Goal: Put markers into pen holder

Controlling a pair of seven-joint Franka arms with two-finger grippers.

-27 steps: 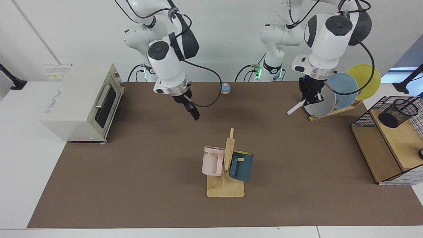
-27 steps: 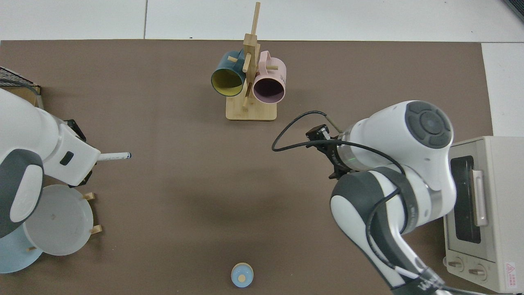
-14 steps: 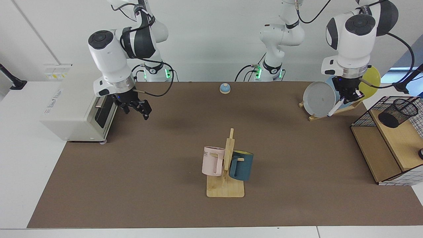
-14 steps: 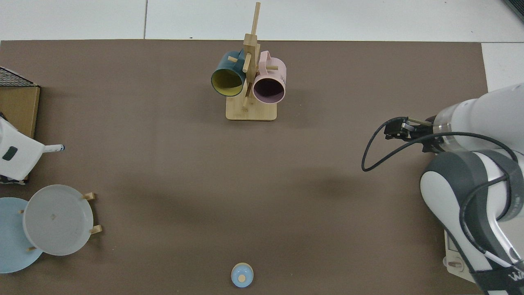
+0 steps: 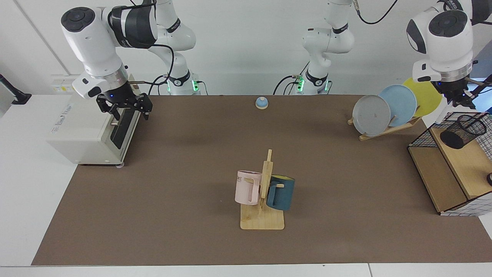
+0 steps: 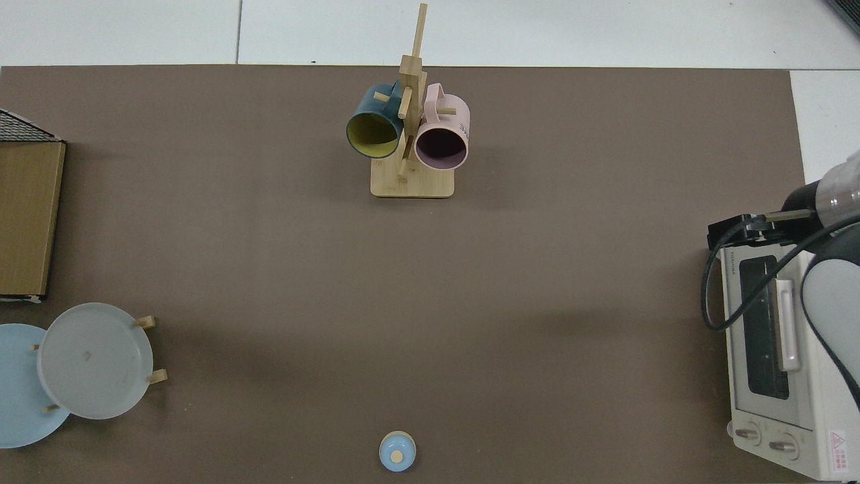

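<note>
The pen holder (image 5: pixel 462 131), a black mesh cup, stands upright on the wooden shelf of the wire basket at the far right of the facing view. My left gripper (image 5: pixel 459 99) hangs just above and slightly behind it, to the right of the yellow plate. The markers are hard to make out against the white table behind this gripper. My right gripper (image 5: pixel 125 109) stands open over the front edge of the toaster oven (image 5: pixel 92 127), with nothing between its fingers. The top view shows only the right arm (image 6: pixel 833 202) at the toaster; the left arm and the pen holder are out of that view.
A wooden mug tree (image 5: pixel 263 192) with a pink and a teal mug stands mid-table. A plate rack (image 5: pixel 384 111) holds grey, blue and yellow plates at the back right. The black wire basket (image 5: pixel 423 134) with wooden shelves sits at the right edge. A small blue dome (image 5: pixel 261 102) sits at the back.
The left arm carried the marker from in front of the plates up to above the pen holder and left the top view. The right arm swung to the toaster oven, gripper open.
</note>
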